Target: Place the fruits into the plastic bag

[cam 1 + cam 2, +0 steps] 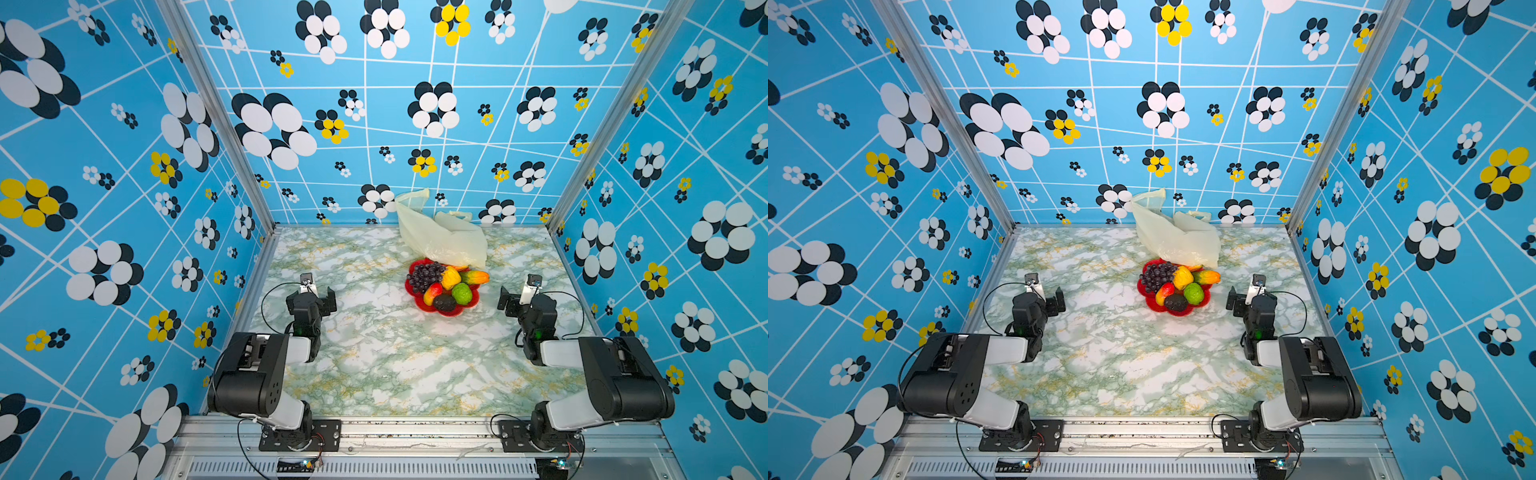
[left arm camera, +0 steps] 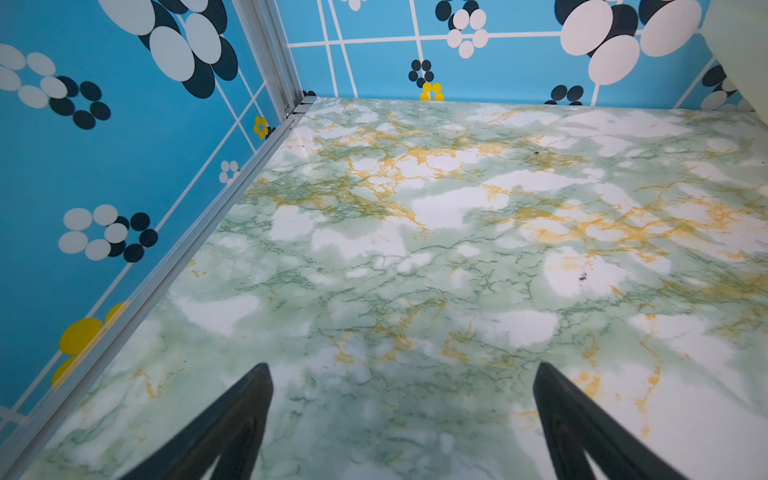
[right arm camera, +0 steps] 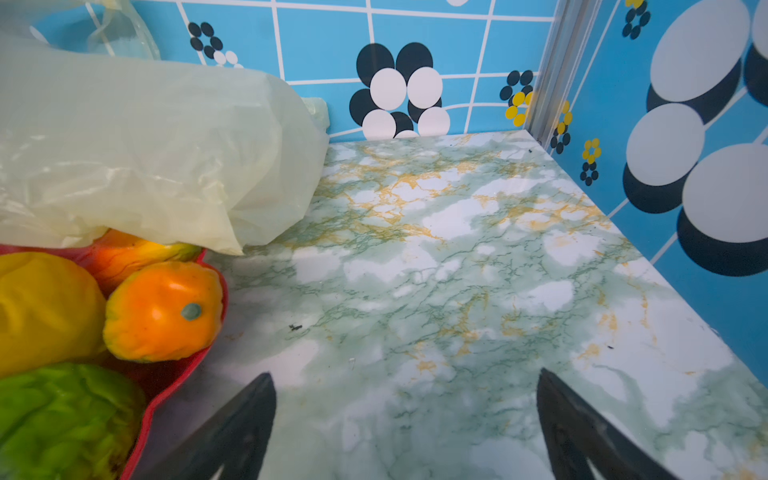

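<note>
We start with the counter (image 1: 374,365), marbled green and white, bare except at its far middle. There the plastic bag (image 1: 440,237) sits puffed up and bulky against the far wall, its near edge draped over the far rim of the red plate (image 1: 451,311). The fruits (image 1: 444,284) are all heaped on that plate, none bagged, so we judge the task has not begun. The left claw (image 2: 401,415) and right claw (image 3: 405,419) both stand wide open and empty, well apart from the plate on either side. Next we would need 1 claw to lift a handle and open the bag's mouth, which we cannot make out, before any fruit goes in.
</note>
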